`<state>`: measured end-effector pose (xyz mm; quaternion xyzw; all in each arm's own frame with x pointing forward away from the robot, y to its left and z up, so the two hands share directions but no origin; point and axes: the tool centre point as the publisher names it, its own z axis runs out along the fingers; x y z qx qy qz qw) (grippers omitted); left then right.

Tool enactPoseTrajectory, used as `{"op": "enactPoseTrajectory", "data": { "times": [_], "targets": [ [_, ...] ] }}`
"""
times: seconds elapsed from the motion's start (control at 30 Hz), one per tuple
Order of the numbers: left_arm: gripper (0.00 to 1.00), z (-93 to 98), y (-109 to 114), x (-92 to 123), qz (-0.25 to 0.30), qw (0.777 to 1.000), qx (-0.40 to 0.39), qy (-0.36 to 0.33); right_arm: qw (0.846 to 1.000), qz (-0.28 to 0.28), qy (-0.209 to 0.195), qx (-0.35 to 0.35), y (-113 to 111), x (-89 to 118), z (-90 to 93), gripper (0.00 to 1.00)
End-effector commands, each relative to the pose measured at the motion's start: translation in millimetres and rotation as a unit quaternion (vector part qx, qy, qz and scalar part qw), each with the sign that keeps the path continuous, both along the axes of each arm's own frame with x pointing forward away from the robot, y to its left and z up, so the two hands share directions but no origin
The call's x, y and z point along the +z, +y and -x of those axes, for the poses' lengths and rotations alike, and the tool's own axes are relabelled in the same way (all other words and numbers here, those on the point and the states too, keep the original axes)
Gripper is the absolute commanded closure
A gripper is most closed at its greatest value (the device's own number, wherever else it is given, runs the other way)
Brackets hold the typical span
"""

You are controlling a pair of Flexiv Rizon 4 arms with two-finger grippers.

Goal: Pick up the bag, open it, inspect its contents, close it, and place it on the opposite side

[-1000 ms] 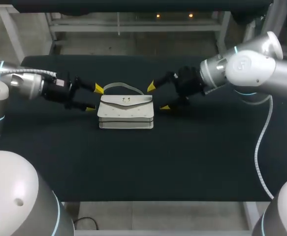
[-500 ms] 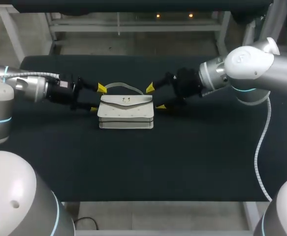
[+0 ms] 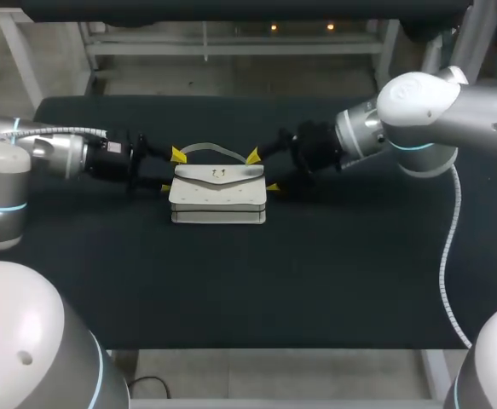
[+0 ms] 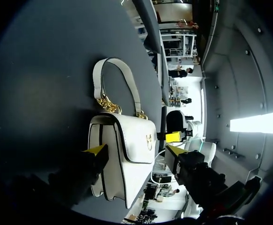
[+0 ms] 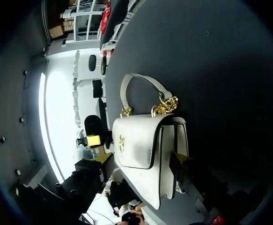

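Note:
A small white bag (image 3: 218, 194) with a gold clasp lies on the black table, its handle (image 3: 210, 151) pointing toward the far edge. My left gripper (image 3: 171, 171) is open at the bag's left end, one yellow tip above it and one lower, beside it. My right gripper (image 3: 262, 171) is open at the right end in the same way. In the left wrist view the bag (image 4: 122, 159) sits between the fingers of my left gripper (image 4: 136, 151), one tip against its back and the other clear of its flap. The right wrist view shows the bag (image 5: 145, 150) between the fingers of my right gripper (image 5: 138, 159).
The black table top (image 3: 231, 281) stretches wide in front of the bag and out to both sides. Its far edge (image 3: 205, 99) runs just beyond the bag's handle. Nothing else lies on the table.
Both arms have slid inward toward the bag, so their yellow tips now flank its two ends. The fingers of both grippers have narrowed. The bag has not moved.

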<state>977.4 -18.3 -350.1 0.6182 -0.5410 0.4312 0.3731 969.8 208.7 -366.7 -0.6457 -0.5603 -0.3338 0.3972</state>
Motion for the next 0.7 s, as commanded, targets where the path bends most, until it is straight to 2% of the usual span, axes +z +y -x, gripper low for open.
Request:
{"op": "enactPoseTrajectory", "data": {
  "times": [0.03, 0.1, 0.13, 0.17, 0.2, 0.23, 0.27, 0.33, 0.7],
  "targets": [
    [0.19, -2.8, -1.7, -5.2, 0.002, 1.0, 0.001, 0.003, 1.0, -0.005, 0.005, 0.005, 2.0, -6.4, -5.4, 0.28],
    [0.25, -3.4, -2.2, -6.4, 0.002, 1.0, 0.002, 0.005, 1.0, -0.005, 0.006, 0.004, 2.0, -6.9, -5.2, 0.41],
    [0.33, -3.9, -2.2, -6.8, 0.002, 1.0, 0.003, 0.006, 1.0, -0.005, 0.006, 0.004, 1.9, -7.0, -5.1, 0.48],
    [0.51, -4.2, -2.2, -7.1, 0.002, 1.0, 0.004, 0.007, 1.0, -0.005, 0.006, 0.004, 1.8, -7.0, -4.9, 0.52],
    [0.56, -4.3, -2.1, -7.2, 0.001, 1.0, 0.006, 0.008, 1.0, -0.005, 0.006, 0.003, 1.6, -7.1, -4.6, 0.55],
    [0.69, -4.4, -2.0, -7.3, 0.001, 1.0, 0.007, 0.008, 1.0, -0.005, 0.006, 0.003, 1.3, -7.1, -4.4, 0.6],
    [0.98, -4.5, -1.8, -7.5, 0.001, 1.0, 0.008, 0.008, 1.0, -0.005, 0.006, 0.002, 0.9, -7.0, -4.1, 0.68],
    [1.0, -4.1, -1.3, -7.9, 0.001, 1.0, 0.009, 0.008, 1.0, -0.005, 0.006, 0.001, 0.3, -7.2, -3.6, 1.0],
    [1.0, 0.9, -0.6, -6.5, 0.001, 1.0, 0.012, 0.011, 1.0, -0.008, 0.008, -0.002, -2.0, -10.6, 0.7, 1.0]
  ]
}}
